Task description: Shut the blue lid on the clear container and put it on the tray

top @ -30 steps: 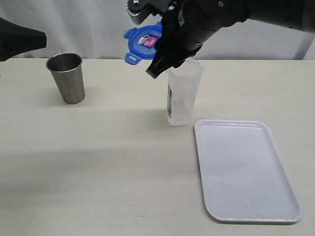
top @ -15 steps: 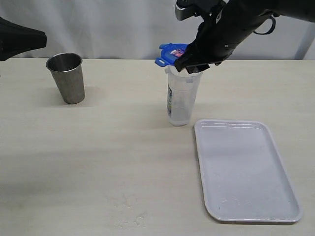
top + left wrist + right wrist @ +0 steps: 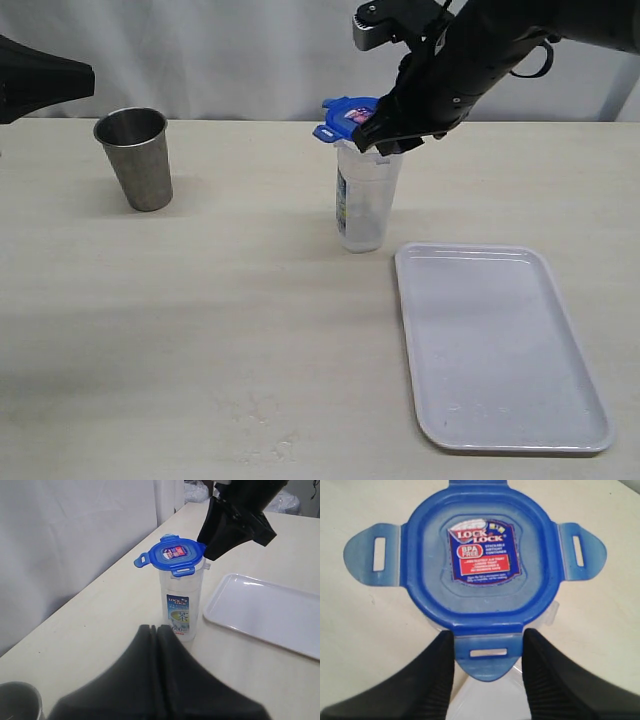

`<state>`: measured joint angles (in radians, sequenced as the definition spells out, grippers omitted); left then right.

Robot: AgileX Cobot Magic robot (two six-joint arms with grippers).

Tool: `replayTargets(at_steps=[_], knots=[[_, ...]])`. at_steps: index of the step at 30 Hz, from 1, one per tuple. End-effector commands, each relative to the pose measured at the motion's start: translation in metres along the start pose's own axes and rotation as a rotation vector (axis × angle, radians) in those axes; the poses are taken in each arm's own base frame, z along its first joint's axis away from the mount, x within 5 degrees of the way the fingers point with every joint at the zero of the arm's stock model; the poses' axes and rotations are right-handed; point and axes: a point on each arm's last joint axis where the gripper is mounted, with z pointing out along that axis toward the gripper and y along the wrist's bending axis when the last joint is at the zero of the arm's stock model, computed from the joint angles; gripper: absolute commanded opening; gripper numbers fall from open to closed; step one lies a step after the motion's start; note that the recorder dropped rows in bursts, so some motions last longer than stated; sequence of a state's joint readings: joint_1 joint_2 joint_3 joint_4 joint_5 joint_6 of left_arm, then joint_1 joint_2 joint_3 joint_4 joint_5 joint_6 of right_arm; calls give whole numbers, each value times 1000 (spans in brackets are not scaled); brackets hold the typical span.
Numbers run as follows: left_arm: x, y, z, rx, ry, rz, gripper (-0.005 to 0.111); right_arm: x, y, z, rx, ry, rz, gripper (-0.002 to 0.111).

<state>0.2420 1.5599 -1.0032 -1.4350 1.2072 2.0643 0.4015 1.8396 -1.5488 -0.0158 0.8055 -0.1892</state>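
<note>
The right gripper (image 3: 392,133) has swung the bright blue rounded-square plastic lid (image 3: 345,112) across and down, so it now sits over the mouth of the tall clear plastic container (image 3: 366,195), jaws narrow and pinching one snap flap, the other flaps splayed out unlatched — capping is nearly there, I'd say, but nothing is locked. The container stands upright on the pale wood-grain table (image 3: 220,300), just beside the bare flat white rectangular tray (image 3: 500,350). The left gripper (image 3: 155,680) hangs back with jaws pressed together near the steel cup (image 3: 137,158), white curtain (image 3: 200,50) behind.
</note>
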Motion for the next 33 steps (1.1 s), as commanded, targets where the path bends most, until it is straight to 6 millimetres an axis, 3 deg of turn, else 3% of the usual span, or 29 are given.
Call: replayTargets(at_steps=[1, 26, 33], knots=[[-2, -1, -1, 3, -22, -5, 0, -2, -4, -9, 26, -35, 7, 4], [-2, -1, -1, 3, -22, -5, 0, 5, -5, -8, 48, 36, 111, 4], [-2, -1, -1, 3, -22, -5, 0, 10, -1, 11, 9, 86, 116, 4]])
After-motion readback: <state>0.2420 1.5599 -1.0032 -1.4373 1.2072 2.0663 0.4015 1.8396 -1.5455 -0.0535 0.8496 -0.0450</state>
